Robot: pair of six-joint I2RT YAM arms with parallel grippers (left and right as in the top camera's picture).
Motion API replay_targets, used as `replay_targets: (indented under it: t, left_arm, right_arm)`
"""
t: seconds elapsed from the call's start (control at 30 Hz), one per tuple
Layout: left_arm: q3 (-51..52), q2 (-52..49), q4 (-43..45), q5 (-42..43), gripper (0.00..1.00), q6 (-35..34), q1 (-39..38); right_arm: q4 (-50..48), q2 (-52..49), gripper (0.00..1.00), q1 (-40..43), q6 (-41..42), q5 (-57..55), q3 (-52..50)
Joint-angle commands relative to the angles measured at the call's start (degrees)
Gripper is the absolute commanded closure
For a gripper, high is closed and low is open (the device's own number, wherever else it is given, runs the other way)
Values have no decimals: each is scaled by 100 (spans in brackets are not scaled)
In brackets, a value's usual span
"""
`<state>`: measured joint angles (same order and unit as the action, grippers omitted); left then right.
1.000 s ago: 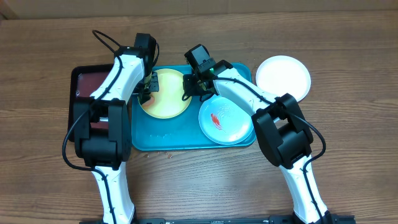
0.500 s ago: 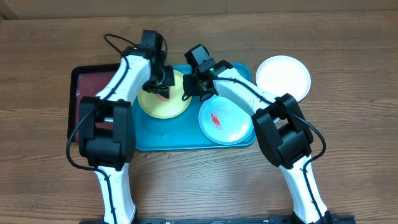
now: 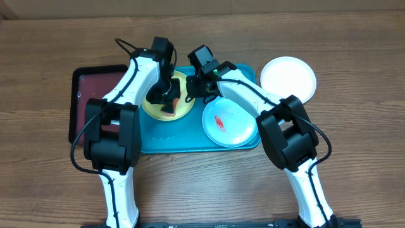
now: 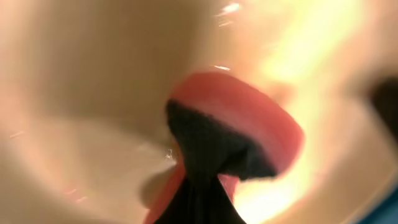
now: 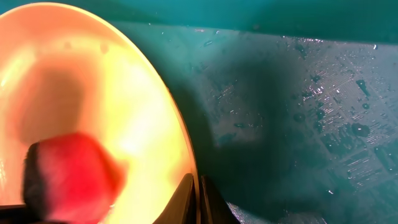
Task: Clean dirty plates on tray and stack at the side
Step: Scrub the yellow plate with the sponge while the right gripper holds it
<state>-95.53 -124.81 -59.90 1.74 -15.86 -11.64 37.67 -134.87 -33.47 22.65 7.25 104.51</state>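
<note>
The yellow-green plate (image 3: 154,107) lies at the back left of the turquoise tray (image 3: 190,136). My left gripper (image 3: 169,101) is shut on a red-and-black sponge (image 4: 236,130) and presses it onto this plate. My right gripper (image 3: 190,96) is shut on the plate's right rim (image 5: 186,155), one finger on each side. The mint-blue plate (image 3: 237,130) with a red smear lies at the tray's right. The white plate (image 3: 288,77) sits on the table to the right of the tray. In the right wrist view the sponge (image 5: 68,174) shows on the yellow-green plate.
A dark maroon tray (image 3: 95,85) with a black rim stands left of the turquoise tray. The turquoise tray's floor (image 5: 298,124) is wet with droplets. A few crumbs lie on the wooden table by the tray's front edge (image 3: 168,155).
My left gripper has moved right from the plate's left edge onto its middle, with the sponge now on the plate. My right gripper has stayed on the rim.
</note>
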Motion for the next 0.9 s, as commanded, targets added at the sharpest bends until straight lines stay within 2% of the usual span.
replay_targets:
  t: [0.0, 0.1, 0.2, 0.3, 0.47, 0.6, 0.7, 0.87]
  left_arm:
    - [61, -153, -96, -1593, 96, 70, 44]
    - [61, -153, 205, -2409, 96, -162, 72]
    - [59, -153, 835, -2409, 96, -243, 83]
    - [59, -153, 1419, -1753, 96, -245, 83]
    - [59, -153, 1932, 229, 96, -260, 61]
    - [61, -153, 1847, 1370, 96, -251, 7]
    - [61, -153, 1475, 1460, 96, -212, -42]
    - [61, -153, 682, 1416, 96, 315, -44]
  right_arm:
    - [149, -210, 96, 87, -55, -354, -192]
    - [146, -210, 96, 87, -52, -354, -192]
    - [142, -210, 96, 87, -52, -356, -192]
    - [146, -210, 96, 87, -52, -354, -192]
    - [151, -210, 96, 87, -55, -354, -192]
    - [144, -210, 96, 87, -55, -356, -192]
    - [146, -210, 96, 87, -55, -356, -192]
    - [146, -210, 96, 87, -55, -356, -192]
